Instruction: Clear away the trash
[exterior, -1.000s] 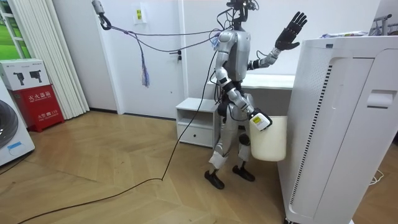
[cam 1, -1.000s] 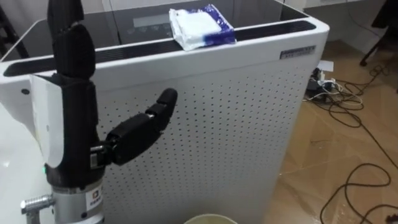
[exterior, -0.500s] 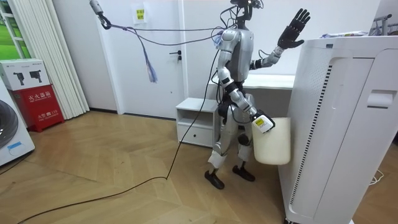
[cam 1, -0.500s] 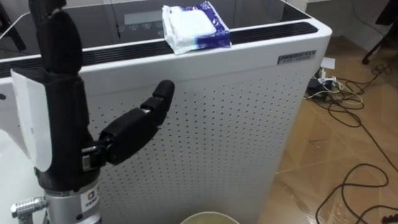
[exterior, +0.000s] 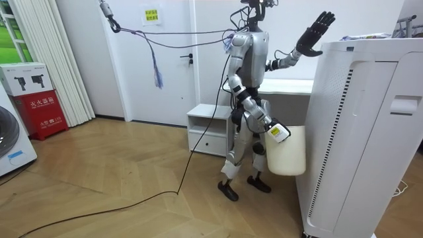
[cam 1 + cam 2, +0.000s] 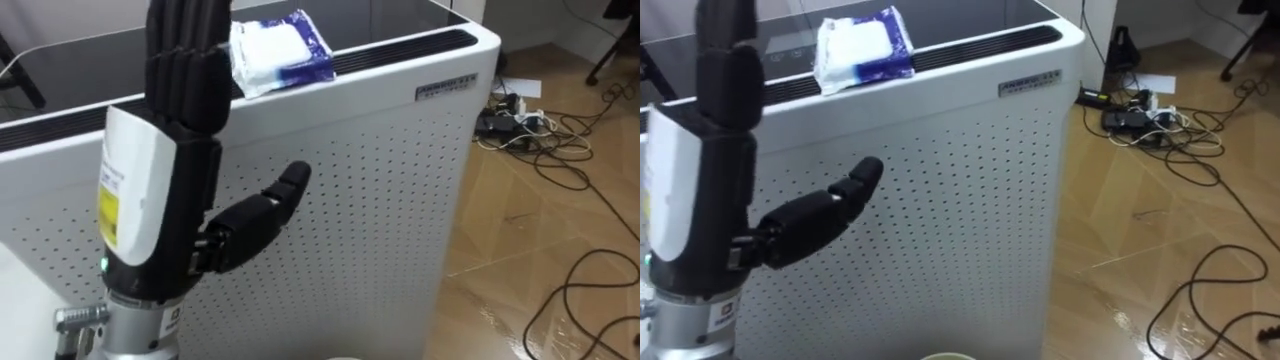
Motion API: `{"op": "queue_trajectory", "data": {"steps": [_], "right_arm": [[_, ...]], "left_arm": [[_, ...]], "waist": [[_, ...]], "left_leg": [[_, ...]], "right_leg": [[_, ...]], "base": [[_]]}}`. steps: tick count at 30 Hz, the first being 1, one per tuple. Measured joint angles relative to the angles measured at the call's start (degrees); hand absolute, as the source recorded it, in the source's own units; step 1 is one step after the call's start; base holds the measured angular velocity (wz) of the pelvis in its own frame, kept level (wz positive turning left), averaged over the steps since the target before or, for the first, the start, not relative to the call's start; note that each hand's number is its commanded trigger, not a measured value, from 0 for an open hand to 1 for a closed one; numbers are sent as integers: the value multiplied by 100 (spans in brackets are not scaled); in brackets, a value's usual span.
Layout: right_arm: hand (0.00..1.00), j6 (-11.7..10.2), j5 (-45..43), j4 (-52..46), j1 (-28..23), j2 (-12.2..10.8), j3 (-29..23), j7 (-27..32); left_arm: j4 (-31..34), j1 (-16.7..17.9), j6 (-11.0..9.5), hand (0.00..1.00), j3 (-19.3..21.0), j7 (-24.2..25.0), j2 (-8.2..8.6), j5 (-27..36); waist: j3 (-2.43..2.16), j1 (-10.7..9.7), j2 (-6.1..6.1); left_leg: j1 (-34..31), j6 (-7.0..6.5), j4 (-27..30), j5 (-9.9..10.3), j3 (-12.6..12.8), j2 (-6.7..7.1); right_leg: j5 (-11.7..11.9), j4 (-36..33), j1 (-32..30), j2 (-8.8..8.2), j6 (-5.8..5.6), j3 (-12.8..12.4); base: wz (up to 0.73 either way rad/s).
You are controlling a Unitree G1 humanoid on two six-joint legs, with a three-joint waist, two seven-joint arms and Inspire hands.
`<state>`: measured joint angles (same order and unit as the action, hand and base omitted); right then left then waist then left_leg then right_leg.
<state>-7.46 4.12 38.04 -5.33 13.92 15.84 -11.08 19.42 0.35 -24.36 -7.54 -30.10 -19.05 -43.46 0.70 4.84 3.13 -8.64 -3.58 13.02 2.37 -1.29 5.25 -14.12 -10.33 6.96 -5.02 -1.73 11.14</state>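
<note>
Atop white unit (image 6: 400, 180), tissue pack (image 6: 280, 48), near left hand (image 6: 160, 190) (fingers (image 6: 188, 60) straight)

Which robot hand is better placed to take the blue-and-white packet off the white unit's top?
Left. The left robot hand is raised, open, near the packet on the white unit. The right robot hand is low at the cream bin.

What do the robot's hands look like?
The left hand has black fingers and thumb, a white back plate with a yellow label, and a silver wrist cuff. The right hand shows the same white plate and yellow label.
</note>
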Motion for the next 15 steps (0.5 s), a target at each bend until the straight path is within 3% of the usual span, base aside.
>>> {"op": "queue_trajectory", "data": {"steps": [10,15], "right_arm": [[100,37,-181,-105,-19,34,-41,-186],[100,68,-194,-173,-42,221,-83,-317]], "left_arm": [[18,-38,446,0,1,865,-238,-3],[133,-280,438,0,175,943,-237,-9]], "waist": [[-15,-277,15],[-18,-258,134]], "left_leg": [[69,10,-46,-16,88,-29],[136,13,-73,-14,104,-47]], "right_leg": [[15,56,88,-2,23,19],[33,45,131,3,36,10]], "base": [[-2],[-3]]}}
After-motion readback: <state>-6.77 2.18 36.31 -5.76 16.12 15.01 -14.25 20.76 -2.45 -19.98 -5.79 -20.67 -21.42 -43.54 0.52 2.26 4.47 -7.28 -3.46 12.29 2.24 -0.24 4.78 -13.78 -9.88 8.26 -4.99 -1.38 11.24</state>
